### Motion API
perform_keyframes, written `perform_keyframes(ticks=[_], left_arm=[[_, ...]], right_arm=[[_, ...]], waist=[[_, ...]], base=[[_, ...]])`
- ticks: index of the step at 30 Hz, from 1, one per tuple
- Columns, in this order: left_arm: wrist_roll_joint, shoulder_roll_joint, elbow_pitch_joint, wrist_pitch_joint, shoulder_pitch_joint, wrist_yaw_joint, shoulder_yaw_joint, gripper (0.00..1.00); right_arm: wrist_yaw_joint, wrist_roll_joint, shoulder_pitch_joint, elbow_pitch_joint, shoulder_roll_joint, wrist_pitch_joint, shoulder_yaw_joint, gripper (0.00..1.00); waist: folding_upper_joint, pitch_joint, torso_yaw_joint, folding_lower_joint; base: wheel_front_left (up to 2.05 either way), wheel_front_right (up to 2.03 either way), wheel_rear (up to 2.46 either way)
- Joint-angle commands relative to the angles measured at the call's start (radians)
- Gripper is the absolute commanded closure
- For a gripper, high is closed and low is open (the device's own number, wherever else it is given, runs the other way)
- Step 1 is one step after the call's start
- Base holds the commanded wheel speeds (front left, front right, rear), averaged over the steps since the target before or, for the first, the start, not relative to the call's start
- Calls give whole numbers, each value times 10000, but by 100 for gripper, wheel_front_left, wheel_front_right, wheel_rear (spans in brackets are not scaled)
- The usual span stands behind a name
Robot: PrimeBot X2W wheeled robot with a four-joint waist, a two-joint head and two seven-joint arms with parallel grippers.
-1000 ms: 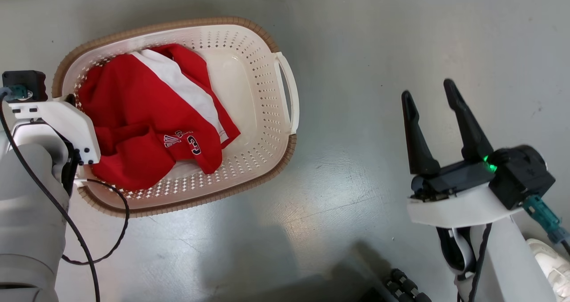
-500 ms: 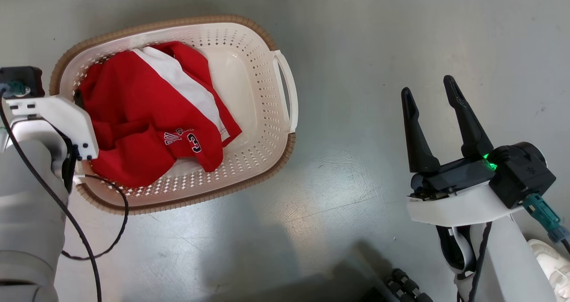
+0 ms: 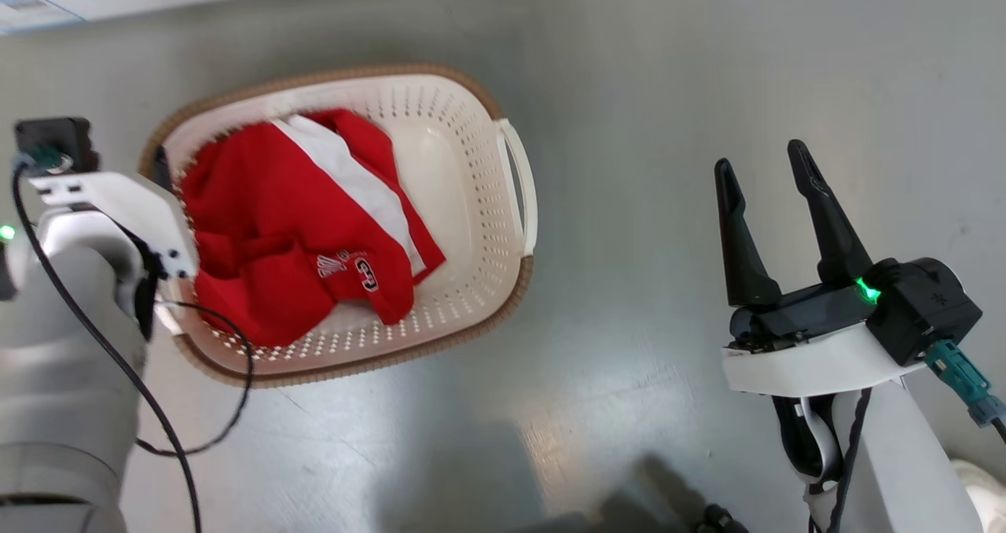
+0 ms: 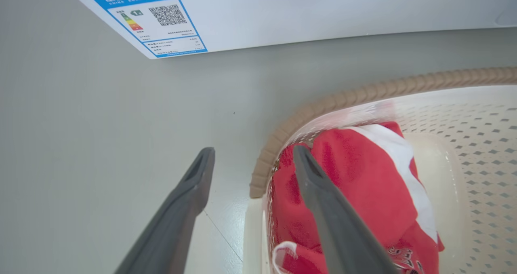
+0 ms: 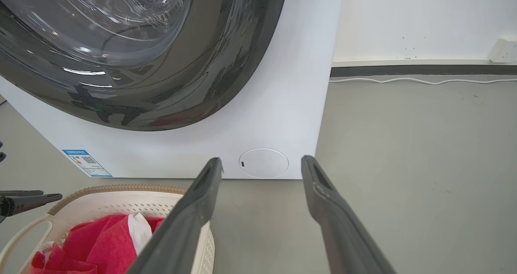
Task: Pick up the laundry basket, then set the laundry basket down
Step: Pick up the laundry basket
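Head camera has shifted since a second ago: the laundry basket (image 3: pixel 471 203) now shows lower and further right in the head view, and a strip of the washer (image 5: pixel 282 104) has come in at the top, so I log no basket move. Left gripper (image 4: pixel 254 150) has let go. Its fingers are now spread wide at the basket's left end, one over bare floor (image 3: pixel 668 85) and one inside above the red shirt (image 3: pixel 267 226), with the brown rim and left handle (image 4: pixel 252 241) between them, apparently untouched. Basket rests on the floor in front of the washer, long axis running left to right, a handle at each short end. Right gripper (image 3: pixel 761 154) is also spread and empty, well apart from the right handle (image 3: pixel 526 179). Judgement: set-down done. The left arm should back out along its fingers, since a sideways move would catch the rim.
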Motion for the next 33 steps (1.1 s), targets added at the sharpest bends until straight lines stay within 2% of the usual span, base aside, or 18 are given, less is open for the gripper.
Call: perform_keyframes(ticks=[1,15,24,33], left_arm=[[-176,251,-70,-170,463,-46,182,0],[-736,-574,-508,-857,2619,-422,389,0],[-770,-1110,-2644,-867,4723,-364,568,0],[-778,-1208,-4995,-869,6683,-392,1037,0]], right_arm=[[63,49,143,-162,-12,-65,100,0],[63,-350,750,583,-12,-65,-407,0],[63,-755,1655,1088,-12,-65,-756,0],[63,-869,2312,1262,-12,-65,-1015,0]], waist=[[0,-415,155,0],[0,-3401,742,0],[0,-5249,1334,0],[0,-6370,1791,0]], base=[[0,0,0],[0,0,0],[0,0,0],[0,0,0]])
